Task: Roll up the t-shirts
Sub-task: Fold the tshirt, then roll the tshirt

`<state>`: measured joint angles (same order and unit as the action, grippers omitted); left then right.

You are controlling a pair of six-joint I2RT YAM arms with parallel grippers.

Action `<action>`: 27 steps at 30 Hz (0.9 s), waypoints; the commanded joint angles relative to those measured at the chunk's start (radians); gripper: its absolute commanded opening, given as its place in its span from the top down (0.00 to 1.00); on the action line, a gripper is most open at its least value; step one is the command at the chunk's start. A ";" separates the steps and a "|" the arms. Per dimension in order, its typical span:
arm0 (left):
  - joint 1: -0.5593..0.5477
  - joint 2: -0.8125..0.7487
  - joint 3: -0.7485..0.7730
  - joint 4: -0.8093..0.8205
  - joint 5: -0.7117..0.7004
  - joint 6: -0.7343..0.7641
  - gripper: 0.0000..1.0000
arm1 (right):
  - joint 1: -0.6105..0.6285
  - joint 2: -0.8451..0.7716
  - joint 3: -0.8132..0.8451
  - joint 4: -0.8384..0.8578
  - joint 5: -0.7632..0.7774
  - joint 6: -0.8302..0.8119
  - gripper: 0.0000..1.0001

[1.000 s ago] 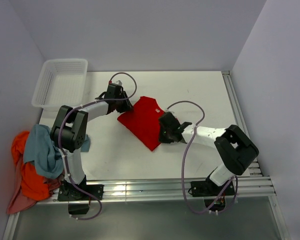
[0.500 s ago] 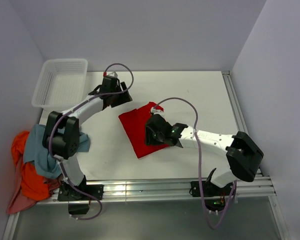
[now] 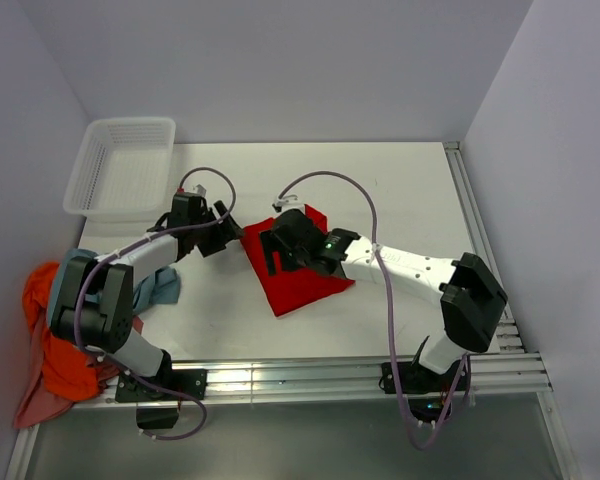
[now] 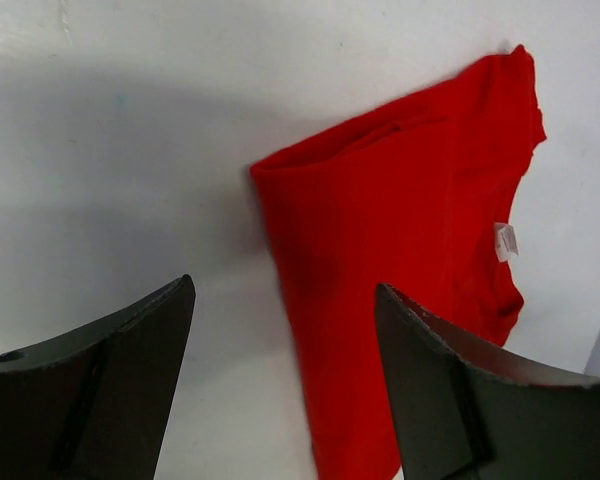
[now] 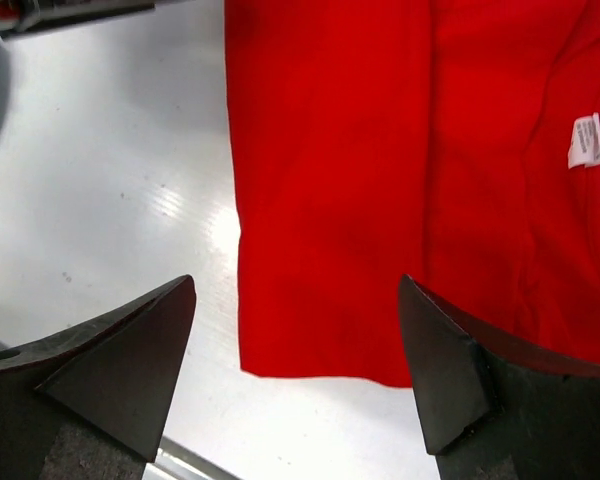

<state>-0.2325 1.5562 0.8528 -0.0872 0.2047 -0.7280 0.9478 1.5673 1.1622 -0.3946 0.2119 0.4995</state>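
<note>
Top external view gives you the red t-shirt (image 3: 302,280) folded flat on the white table (image 3: 410,190), a little left of the middle and turned diagonally, with one corner pointing at the near edge. In the left wrist view the red t-shirt (image 4: 400,240) lies smooth, its left corner just ahead of the fingers, and its white neck label (image 4: 505,242) sits near the far right edge. In the right wrist view the same shirt (image 5: 380,170) fills the upper right, its lower hem runs straight between the fingers, and the label (image 5: 585,140) shows at the right.

Your right gripper (image 3: 273,252) reaches across from the right and hangs over the shirt's upper left part. Seen from its own wrist, the right gripper (image 5: 295,285) has its jaws spread wide with nothing clamped between them. Whether a finger touches the cloth, you cannot tell.

Your left gripper (image 3: 228,234) sits just beside the shirt's left corner, over bare table. From the left wrist, the left gripper (image 4: 282,290) also stands with its jaws wide apart and holds nothing.

Well apart from the red shirt, at the table's left near corner, lie the other shirts in a heap: the grey-blue shirt (image 3: 162,288) on top beside the left arm, the orange shirt (image 3: 58,355) under it, and the pale pink shirt (image 3: 28,408) hanging lowest over the edge.

At the far left corner stands the white basket (image 3: 130,123).
</note>
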 commanded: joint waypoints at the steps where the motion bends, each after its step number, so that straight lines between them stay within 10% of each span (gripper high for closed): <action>1: 0.001 0.002 -0.018 0.167 0.099 -0.037 0.23 | 0.008 0.034 0.077 -0.020 0.031 -0.047 0.12; 17: 0.036 0.200 -0.026 0.382 0.159 -0.106 0.30 | 0.117 0.255 0.238 -0.053 0.182 -0.134 0.12; 27: 0.036 0.249 0.017 0.353 0.183 -0.116 0.67 | 0.192 0.441 0.326 -0.092 0.443 -0.139 0.12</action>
<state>-0.1967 1.8004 0.8276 0.2577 0.3626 -0.8478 1.1172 1.9690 1.4326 -0.4603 0.5018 0.3763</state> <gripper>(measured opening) 0.348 0.880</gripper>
